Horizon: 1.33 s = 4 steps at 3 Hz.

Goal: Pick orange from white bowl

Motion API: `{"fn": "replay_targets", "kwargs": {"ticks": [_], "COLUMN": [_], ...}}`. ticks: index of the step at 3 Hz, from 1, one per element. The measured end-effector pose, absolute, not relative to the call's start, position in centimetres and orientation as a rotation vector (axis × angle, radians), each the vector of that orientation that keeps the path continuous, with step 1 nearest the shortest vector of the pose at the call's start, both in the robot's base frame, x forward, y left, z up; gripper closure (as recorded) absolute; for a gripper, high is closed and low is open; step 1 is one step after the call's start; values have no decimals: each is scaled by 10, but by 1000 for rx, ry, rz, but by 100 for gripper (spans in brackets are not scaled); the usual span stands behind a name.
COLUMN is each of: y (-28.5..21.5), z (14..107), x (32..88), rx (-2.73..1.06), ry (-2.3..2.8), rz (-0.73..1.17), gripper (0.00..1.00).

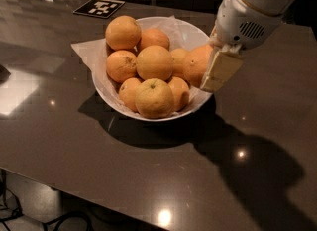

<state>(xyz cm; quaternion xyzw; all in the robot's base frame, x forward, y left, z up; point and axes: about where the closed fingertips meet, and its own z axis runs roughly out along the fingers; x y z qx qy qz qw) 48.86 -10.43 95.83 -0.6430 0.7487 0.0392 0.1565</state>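
The white bowl [110, 99] stands on a dark table, lined with thin white paper and heaped with several oranges. The orange [195, 64], round and deep orange, sits at the bowl's right rim, slightly raised. My gripper [207, 74] comes down from the upper right and is shut on this orange. One pale finger [221, 71] presses its right side. The other finger is hidden behind the fruit.
A paler yellowish orange with a stem dimple [154, 97] lies at the bowl's front. A scuffed orange [122, 65] lies at the left. Paper [87, 50] sticks out over the left rim. A black-and-white tag [99, 7] lies at the back. The table's front edge [99, 195] runs below.
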Motion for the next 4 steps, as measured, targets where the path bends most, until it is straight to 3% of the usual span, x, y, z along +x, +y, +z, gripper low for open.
{"fn": "replay_targets", "kwargs": {"ticks": [4], "y": [-68], "z": [1011], "x": [396], "rx": [-1933], "ry": [1835], "rz": [138], "gripper": [100]}}
